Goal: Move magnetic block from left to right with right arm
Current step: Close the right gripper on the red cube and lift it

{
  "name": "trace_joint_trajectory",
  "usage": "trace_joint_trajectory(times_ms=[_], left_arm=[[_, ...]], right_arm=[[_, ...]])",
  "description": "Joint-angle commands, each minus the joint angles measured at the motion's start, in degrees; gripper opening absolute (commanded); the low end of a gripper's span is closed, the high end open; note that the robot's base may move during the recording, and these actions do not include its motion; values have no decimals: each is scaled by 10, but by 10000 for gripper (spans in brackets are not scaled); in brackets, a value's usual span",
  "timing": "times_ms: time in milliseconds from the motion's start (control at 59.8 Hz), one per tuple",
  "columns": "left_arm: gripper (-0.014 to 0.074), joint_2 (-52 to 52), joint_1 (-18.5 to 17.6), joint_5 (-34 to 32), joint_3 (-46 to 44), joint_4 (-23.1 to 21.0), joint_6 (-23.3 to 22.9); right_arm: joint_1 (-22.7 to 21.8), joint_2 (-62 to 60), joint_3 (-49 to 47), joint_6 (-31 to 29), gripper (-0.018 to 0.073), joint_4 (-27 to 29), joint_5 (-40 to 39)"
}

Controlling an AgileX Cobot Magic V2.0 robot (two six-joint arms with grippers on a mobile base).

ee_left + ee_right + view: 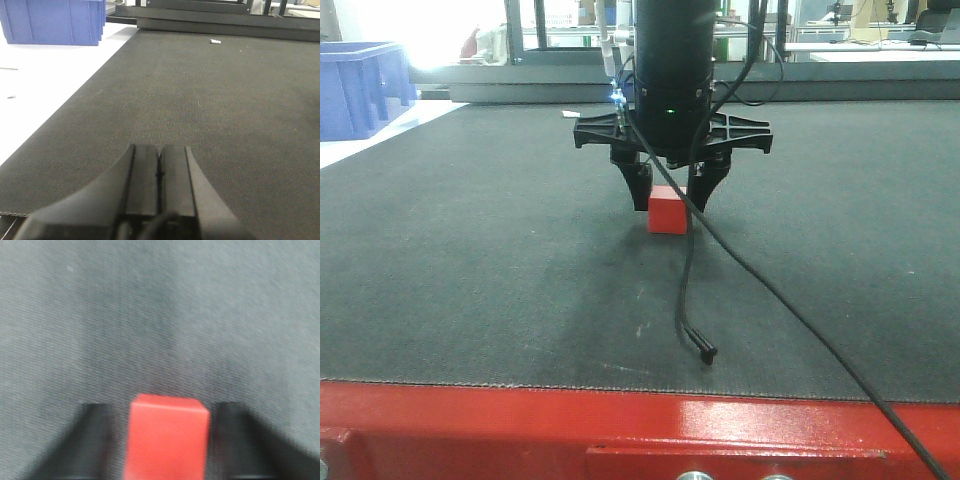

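Observation:
The magnetic block (667, 212), a small matte red cube, rests on the dark mat (470, 260) near the middle of the front view. My right gripper (670, 200) stands over it, open, one dark finger on each side. In the right wrist view the block (167, 440) sits between the fingers (97, 440) with a narrow strip of mat showing on both sides, so neither touches it. The left gripper (160, 150) is shut with nothing in it, well up over bare mat (225, 110).
A thin black cable (692, 290) trails from the right arm down onto the mat in front of the block. The glossy red table edge (640, 430) runs along the front. A blue bin (360, 85) (55, 20) stands on the white surface at far left.

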Motion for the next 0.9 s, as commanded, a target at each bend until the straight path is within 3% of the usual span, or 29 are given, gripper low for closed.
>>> trace_joint_trajectory(times_ms=[0, 184, 334, 418, 652, 886], left_arm=[[-116, -8, 1, -48, 5, -3, 0], [-116, -8, 1, -48, 5, -3, 0], [-116, -8, 1, -48, 5, -3, 0], [-116, -8, 1, -48, 5, -3, 0], [-116, -8, 1, -48, 5, -3, 0], [-116, -8, 1, -48, 5, -3, 0]], right_arm=[[-5, -35, -21, 1, 278, -21, 1], [-5, -38, -21, -2, 219, -19, 16], [-7, -63, -27, -43, 195, -19, 22], [-12, -86, -27, -84, 180, -19, 22], [-33, -159, -7, -289, 180, 30, 61], [-70, -276, 115, -351, 180, 80, -2]])
